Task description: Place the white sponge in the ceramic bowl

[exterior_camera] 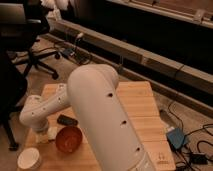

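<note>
The ceramic bowl (68, 138), glossy reddish-brown with an orange-red inside, stands near the front left of the wooden table (145, 110). The big white arm (100, 110) fills the middle of the camera view and bends down to the left. Its gripper (46, 136) hangs low over the table, just left of the bowl. An off-white patch at the gripper's end, touching the bowl's left side, looks like the white sponge (52, 133); most of it is hidden by the wrist.
A round white cup (30, 159) stands at the front left corner. A small dark flat object (66, 120) lies just behind the bowl. An office chair (30, 45) is at the back left, and cables and a blue box (176, 137) lie on the floor at the right.
</note>
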`<move>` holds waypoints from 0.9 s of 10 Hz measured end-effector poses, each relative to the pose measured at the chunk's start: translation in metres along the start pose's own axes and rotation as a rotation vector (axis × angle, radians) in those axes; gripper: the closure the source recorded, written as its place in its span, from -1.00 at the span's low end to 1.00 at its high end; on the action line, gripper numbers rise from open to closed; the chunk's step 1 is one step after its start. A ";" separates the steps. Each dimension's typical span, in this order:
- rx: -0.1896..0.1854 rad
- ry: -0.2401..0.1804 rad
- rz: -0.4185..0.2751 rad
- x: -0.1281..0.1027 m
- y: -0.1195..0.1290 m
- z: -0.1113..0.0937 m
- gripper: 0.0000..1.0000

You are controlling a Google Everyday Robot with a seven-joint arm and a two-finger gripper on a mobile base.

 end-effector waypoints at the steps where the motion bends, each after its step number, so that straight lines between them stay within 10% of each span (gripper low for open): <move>1: 0.012 0.006 -0.004 -0.001 -0.004 -0.008 1.00; 9: 0.183 0.104 -0.131 -0.024 0.021 -0.158 1.00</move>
